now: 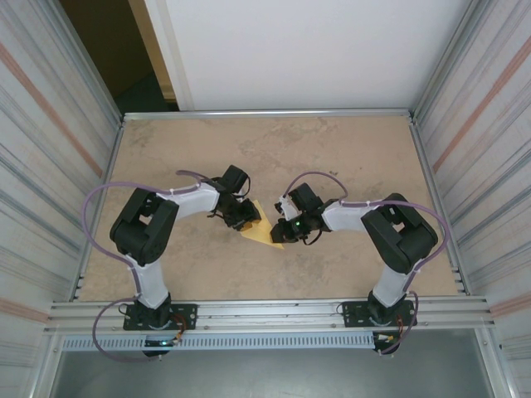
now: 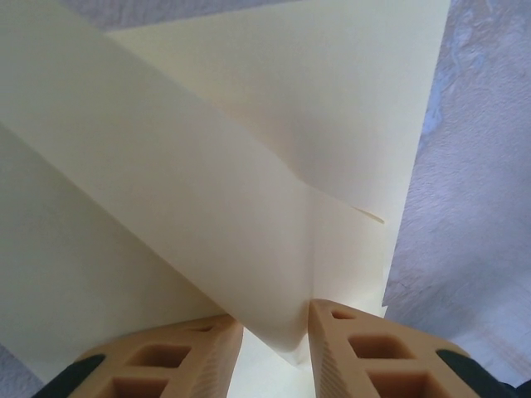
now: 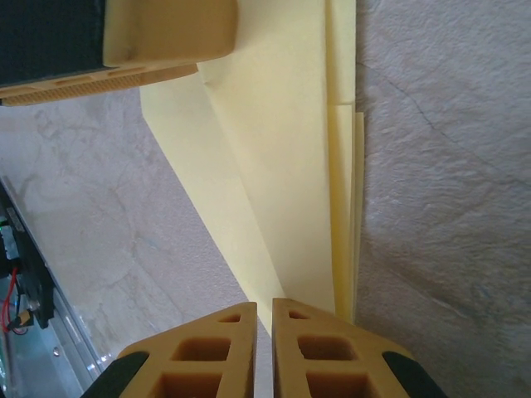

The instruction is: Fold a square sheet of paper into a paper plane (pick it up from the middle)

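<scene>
The square sheet of paper (image 1: 264, 230) is pale yellow and folded into a pointed shape with stacked layers. It lies mid-table between both arms. My left gripper (image 1: 243, 217) is open at its left side: in the left wrist view a raised, rounded fold of the paper (image 2: 249, 207) sits loose between the parted tan fingers (image 2: 365, 348), gripper (image 2: 272, 327). My right gripper (image 1: 286, 229) is at the narrow end. In the right wrist view its jaws are nearly shut, gripper (image 3: 265, 308), and one finger covers the paper's (image 3: 282, 166) tip. The left gripper's finger (image 3: 166, 37) rests on the far end.
The table (image 1: 348, 157) is tan and mottled, framed by metal rails (image 1: 265, 313) at the near edge and corrugated walls on both sides. Cables loop from both arms.
</scene>
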Controlling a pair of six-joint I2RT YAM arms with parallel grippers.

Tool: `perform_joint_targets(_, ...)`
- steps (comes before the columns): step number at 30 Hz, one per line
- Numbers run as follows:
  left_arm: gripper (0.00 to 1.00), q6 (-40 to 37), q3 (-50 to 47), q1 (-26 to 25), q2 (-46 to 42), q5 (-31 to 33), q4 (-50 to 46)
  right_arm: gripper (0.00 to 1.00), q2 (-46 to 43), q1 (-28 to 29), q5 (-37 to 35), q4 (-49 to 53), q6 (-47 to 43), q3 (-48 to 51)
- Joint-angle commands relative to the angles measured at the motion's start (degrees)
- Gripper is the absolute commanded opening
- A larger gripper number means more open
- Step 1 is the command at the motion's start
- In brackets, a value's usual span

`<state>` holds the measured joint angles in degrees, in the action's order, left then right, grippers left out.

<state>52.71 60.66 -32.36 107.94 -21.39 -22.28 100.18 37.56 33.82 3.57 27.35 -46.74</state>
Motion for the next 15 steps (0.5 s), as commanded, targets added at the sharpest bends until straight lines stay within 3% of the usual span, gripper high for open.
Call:
perform_joint_targets(1, 0.33, -1.2, -6.1, -1.0, 13.7, 10.9, -5.8, 0.12, 1.0, -0.5, -1.0, 2.0, -1.6, -0.8)
perform_joint_targets(15, 0.37, -2.6, -5.0, -1.1, 15.5, 10.2, -6.2, 0.12, 1.1, -0.5, -1.0, 2.3, -1.6, -0.5)
